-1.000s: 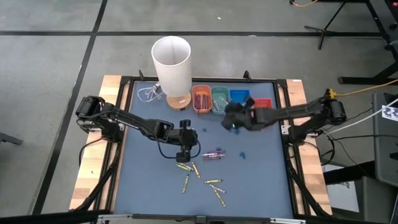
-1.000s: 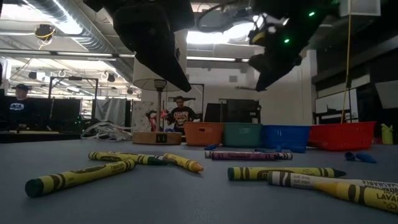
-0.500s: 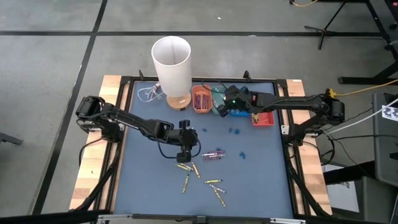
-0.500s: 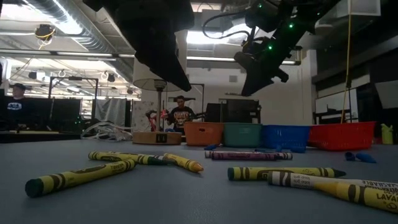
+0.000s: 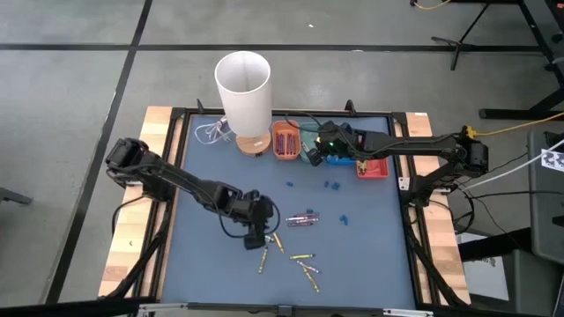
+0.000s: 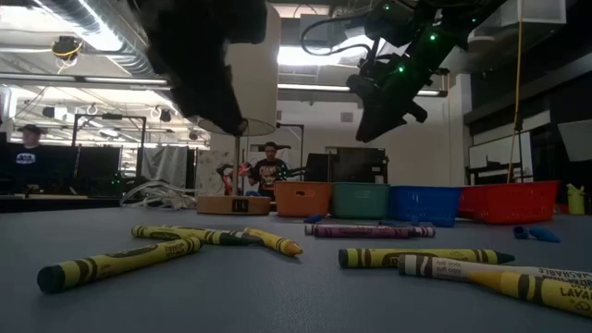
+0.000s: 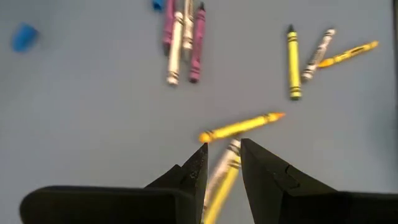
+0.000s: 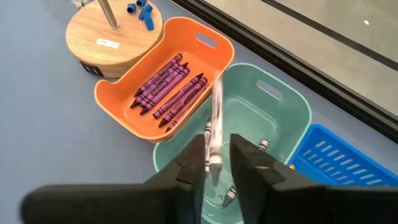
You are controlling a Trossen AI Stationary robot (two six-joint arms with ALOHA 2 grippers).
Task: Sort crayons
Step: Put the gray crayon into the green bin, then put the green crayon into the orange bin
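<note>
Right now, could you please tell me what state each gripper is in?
Left gripper: open, empty, above a yellow crayon.
Right gripper: pale crayon between its fingers, over the green tray.

A grey concrete floor crossed by dark lines is surrounding the blue-topped desk. Beyond it, long ceiling lights are glowing under exposed ducts, and two people are sitting at workstations across the room.

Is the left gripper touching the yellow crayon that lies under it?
Cannot tell. In the left wrist view the left gripper has a finger on each side of the yellow crayon, but neither contact nor a gap shows plainly.
</note>
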